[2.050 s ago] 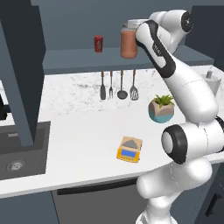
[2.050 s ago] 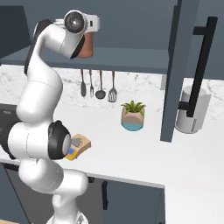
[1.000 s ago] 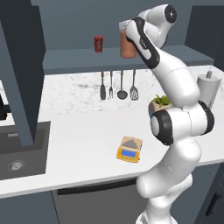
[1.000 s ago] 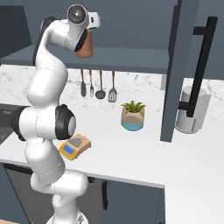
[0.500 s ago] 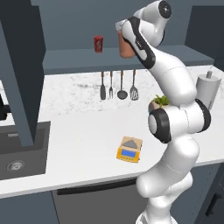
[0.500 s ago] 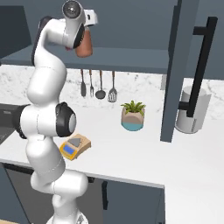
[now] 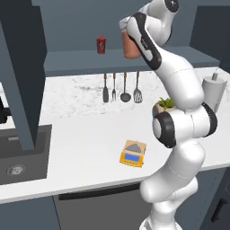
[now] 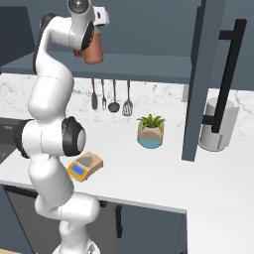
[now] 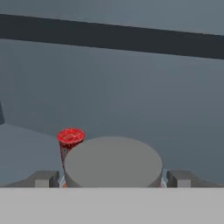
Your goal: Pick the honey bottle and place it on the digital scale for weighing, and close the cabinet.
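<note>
One honey bottle (image 9: 113,161), one red can (image 9: 70,138)

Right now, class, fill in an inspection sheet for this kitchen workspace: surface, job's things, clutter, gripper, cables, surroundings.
Surface: white speckled counter, dark sink at its left.
Job's things: reddish-brown honey bottle with grey lid between the gripper's fingers, at shelf height; orange-yellow digital scale bare on the counter; slate-blue cabinet door open.
Clutter: small red can on the shelf, potted plant, hanging utensils.
Gripper: shut on the bottle.
Cables: nothing seen.
Surroundings: grey canister.
</note>
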Controlling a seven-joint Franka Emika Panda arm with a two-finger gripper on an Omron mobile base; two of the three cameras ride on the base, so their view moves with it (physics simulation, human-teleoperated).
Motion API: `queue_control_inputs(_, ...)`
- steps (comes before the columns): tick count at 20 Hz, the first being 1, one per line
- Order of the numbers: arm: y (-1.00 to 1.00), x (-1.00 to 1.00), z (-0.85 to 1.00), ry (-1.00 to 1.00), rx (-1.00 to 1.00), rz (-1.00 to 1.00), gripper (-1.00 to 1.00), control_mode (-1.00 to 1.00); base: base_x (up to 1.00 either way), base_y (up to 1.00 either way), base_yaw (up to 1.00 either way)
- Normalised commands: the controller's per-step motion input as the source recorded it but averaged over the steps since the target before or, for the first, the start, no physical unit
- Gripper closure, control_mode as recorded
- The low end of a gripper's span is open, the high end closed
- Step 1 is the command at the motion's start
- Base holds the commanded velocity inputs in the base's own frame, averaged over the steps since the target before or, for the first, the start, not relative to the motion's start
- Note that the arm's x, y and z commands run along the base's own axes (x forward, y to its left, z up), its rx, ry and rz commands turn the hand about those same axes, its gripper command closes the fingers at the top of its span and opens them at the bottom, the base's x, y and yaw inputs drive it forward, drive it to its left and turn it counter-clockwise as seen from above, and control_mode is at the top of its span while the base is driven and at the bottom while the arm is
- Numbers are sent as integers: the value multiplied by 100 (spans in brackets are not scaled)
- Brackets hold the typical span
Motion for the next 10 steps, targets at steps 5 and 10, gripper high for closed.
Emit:
queue_control_inputs(5,0,-32,2,-3,4,0,100,-100,0,0,0)
queue_control_inputs(10,0,-78,0,0,0,0,100,-100,0,0,0)
